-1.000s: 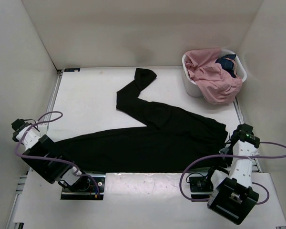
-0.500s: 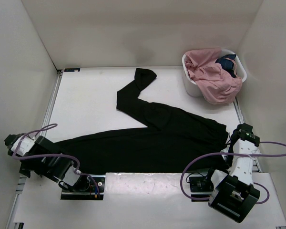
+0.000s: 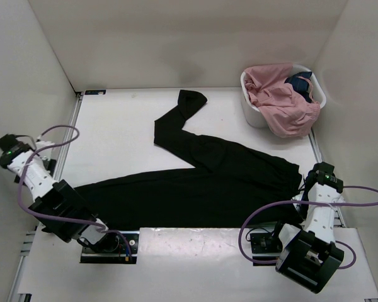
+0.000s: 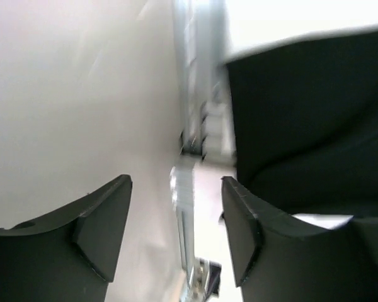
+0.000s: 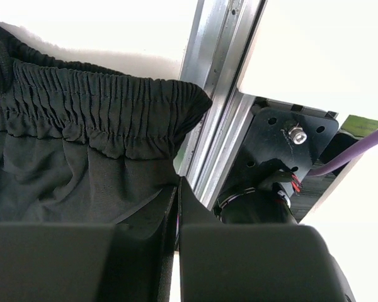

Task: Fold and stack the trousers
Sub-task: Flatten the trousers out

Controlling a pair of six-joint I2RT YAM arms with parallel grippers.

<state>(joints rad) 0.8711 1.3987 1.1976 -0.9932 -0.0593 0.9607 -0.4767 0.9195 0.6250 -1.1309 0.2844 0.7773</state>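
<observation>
The black trousers (image 3: 195, 189) lie spread on the white table. One leg runs left along the near edge and the other bends up toward the back (image 3: 190, 100). My left gripper (image 3: 9, 154) is raised at the far left, off the cloth. In the left wrist view it (image 4: 176, 195) stands open and empty, with the trouser leg's end (image 4: 302, 119) to its upper right. My right gripper (image 3: 304, 185) sits at the waistband on the right. In the right wrist view it (image 5: 178, 189) is shut, with the gathered waistband (image 5: 107, 107) running down into its tips.
A white basket (image 3: 255, 116) holding pink clothes (image 3: 283, 100) stands at the back right corner. Metal rails (image 5: 220, 94) run along the table's side edges, and white walls close in on three sides. Purple cables loop beside both arms.
My left gripper has opened, let go of the trouser leg's end, and swung up and back to the far left. The right arm and the trousers have not moved.
</observation>
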